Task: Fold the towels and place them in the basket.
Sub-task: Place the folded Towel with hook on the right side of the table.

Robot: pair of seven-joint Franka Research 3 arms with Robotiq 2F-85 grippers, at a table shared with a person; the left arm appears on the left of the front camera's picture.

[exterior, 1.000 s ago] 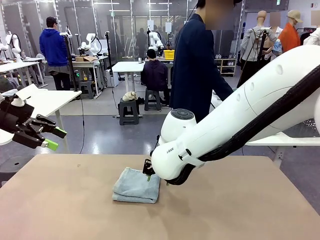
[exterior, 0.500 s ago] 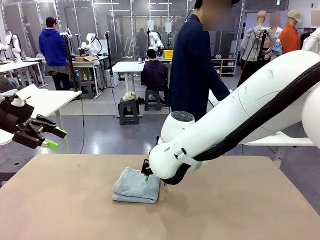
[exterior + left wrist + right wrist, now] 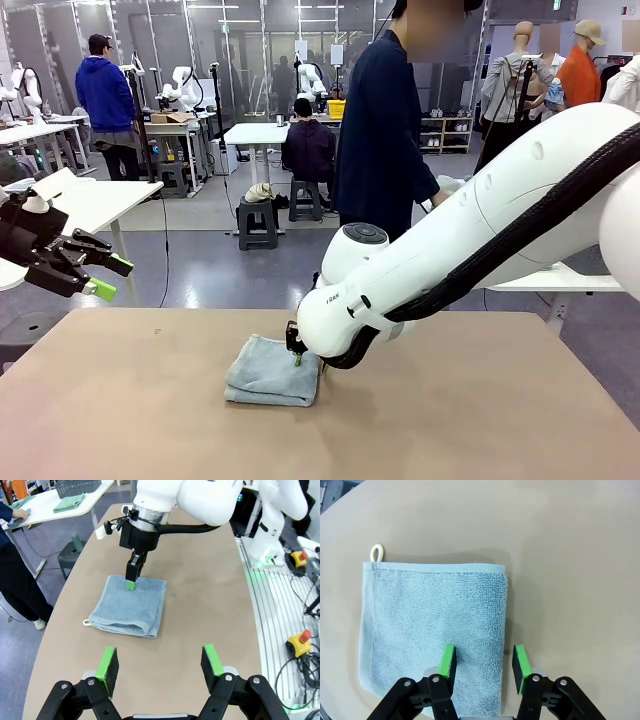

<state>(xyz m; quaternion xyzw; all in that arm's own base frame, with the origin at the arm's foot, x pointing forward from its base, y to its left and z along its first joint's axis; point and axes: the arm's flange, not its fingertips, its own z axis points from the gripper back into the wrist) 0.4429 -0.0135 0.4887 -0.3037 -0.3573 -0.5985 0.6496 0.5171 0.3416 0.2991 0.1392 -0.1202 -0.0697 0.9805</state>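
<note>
Straddling one side edge of the blue towel [image 3: 432,625], my right tool [image 3: 484,664] has one green pad down on the terry and the other just off it over the bare surface [image 3: 450,420]. The pads stand apart with the cloth's border between them. Nothing is pinched yet, as far as I can see.

The towel lies flat near the middle of the surface, folded into a small thick rectangle. Its pale loop [image 3: 377,553] sticks out at the corner farthest from my pads.

My left tool [image 3: 160,662] hangs open and empty off to the side, well apart from the cloth.

I judge the towel light, soft and limp. It will not break or slip much, since the pile gives the pads plenty of bite, but it will sag and fall open if I lift it by a single layer. The sound hold is across the full stack at an edge, so every layer comes up together, with the lower pad slid under the bottom layer rather than pressed onto the top. Pinching only the upper fold would undo the folding.

A dark mesh basket [image 3: 75,487] sits on a white side table beyond the far end; I take it for the goal, though I cannot be sure.
</note>
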